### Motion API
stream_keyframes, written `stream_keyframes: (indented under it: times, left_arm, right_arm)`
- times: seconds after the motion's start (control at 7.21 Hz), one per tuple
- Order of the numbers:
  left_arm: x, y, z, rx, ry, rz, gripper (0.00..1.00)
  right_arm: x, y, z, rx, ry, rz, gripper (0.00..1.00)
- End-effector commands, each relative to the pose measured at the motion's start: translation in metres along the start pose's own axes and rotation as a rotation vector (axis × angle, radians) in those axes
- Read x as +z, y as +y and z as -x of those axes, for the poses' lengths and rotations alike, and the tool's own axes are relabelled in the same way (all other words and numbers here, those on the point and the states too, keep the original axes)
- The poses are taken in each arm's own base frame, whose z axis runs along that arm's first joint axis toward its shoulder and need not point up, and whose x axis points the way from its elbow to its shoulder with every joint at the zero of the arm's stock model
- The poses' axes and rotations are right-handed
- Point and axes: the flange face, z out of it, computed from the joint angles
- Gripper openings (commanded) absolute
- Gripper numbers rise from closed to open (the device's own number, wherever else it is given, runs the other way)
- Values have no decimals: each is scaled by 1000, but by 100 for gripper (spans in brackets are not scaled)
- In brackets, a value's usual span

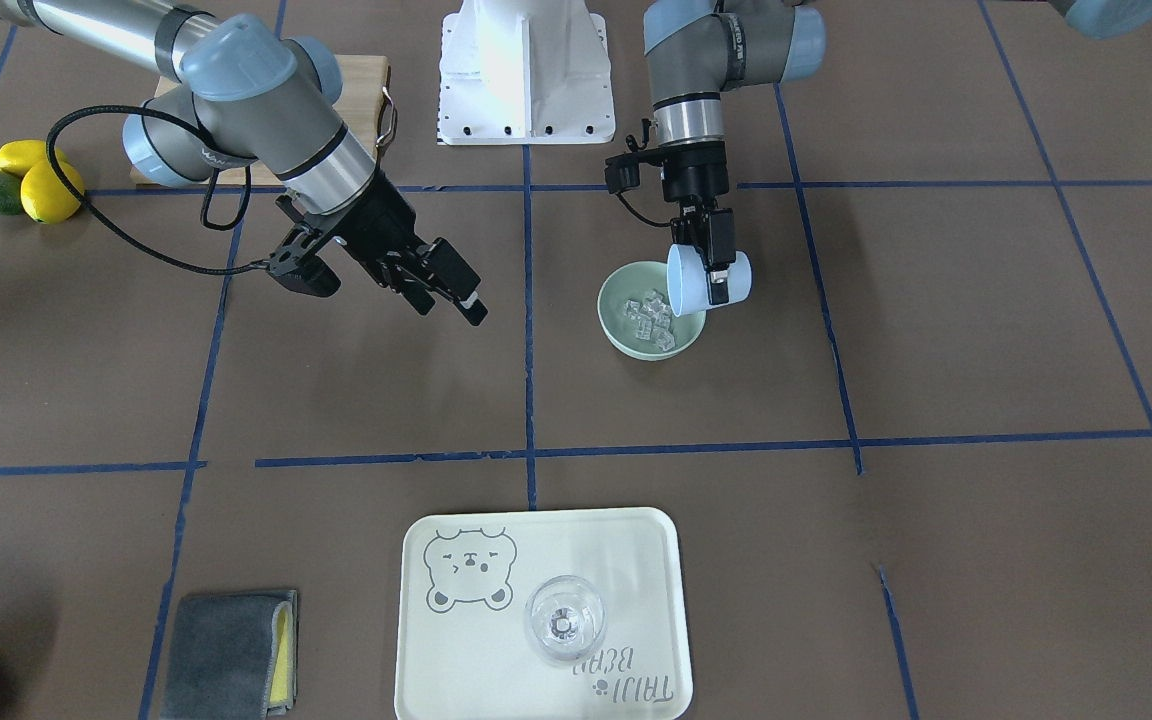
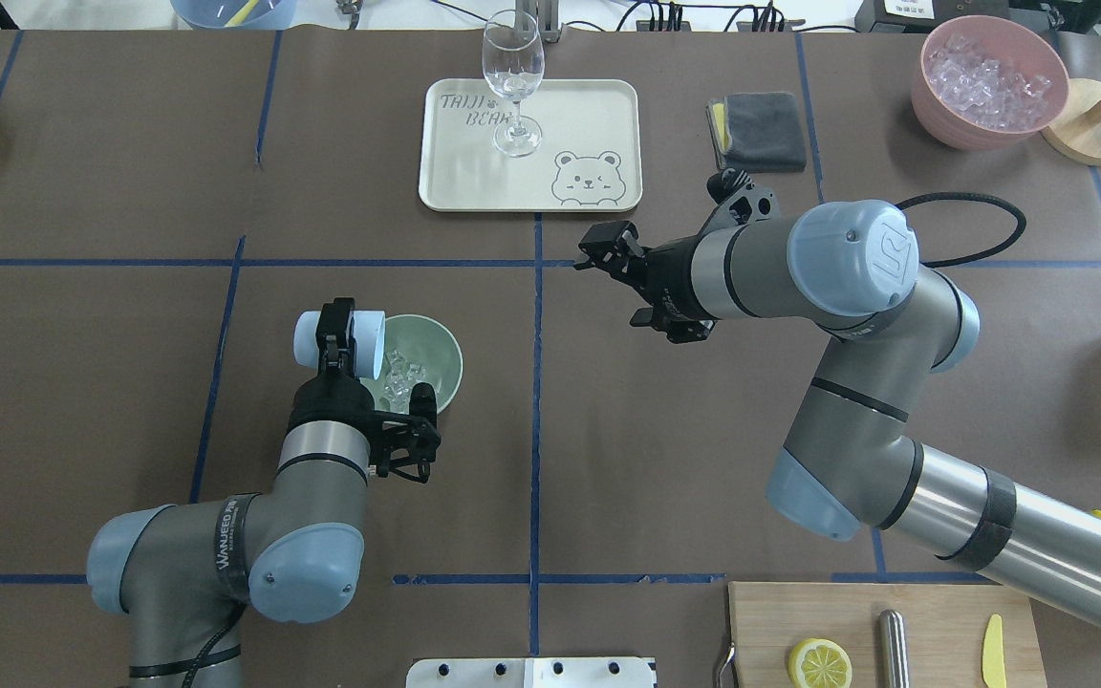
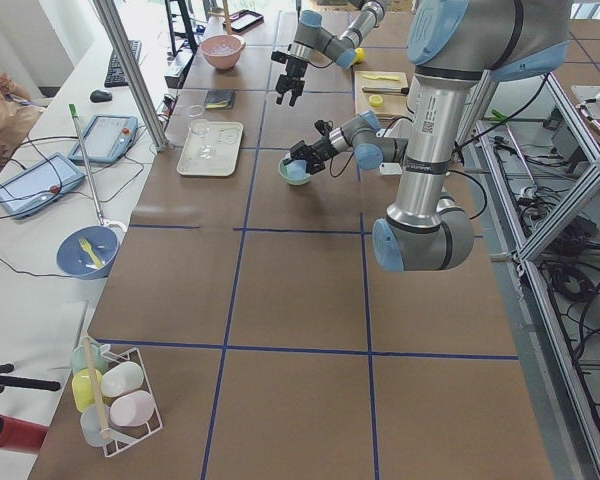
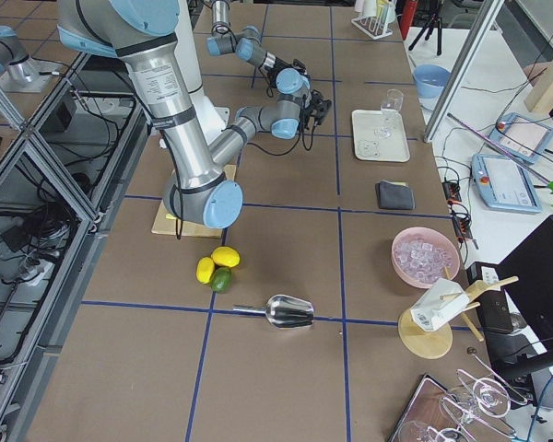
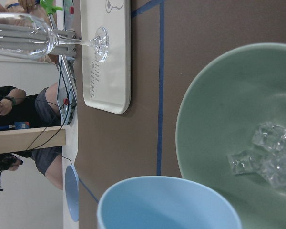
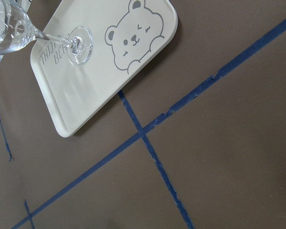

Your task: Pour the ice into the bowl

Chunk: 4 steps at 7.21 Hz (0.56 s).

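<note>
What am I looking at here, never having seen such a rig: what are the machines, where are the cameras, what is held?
Two robot arms work at a taped table. Four pictures come from fixed cameras (front, overhead, each table end), and two come from cameras on the wrists. The left fingers grip a blue cup, tipped on its side over the green bowl, which holds ice cubes. The right fingers hang empty above the table. Also there: a tray with a wine glass, a grey cloth and a pink bowl of ice.
</note>
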Motion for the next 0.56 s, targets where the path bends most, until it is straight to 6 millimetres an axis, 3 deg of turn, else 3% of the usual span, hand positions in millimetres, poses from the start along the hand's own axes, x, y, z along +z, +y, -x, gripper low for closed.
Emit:
stream_keyframes:
  times: [0.0, 0.14, 0.28, 0.42]
  left_arm:
    - [5, 41, -3, -334, 15, 42, 0]
    - [3, 50, -4, -509, 52, 61, 0]
    - [-9, 54, 12, -683, 53, 49, 0]
    - [-5, 67, 7, -868, 35, 68, 0]
  right_arm:
    - [-2, 1, 2, 1, -5, 1, 100]
    - [-1, 4, 2, 0, -5, 5, 100]
    - [-3, 5, 4, 0, -10, 5, 100]
    - [-4, 5, 3, 0, -11, 3, 100]
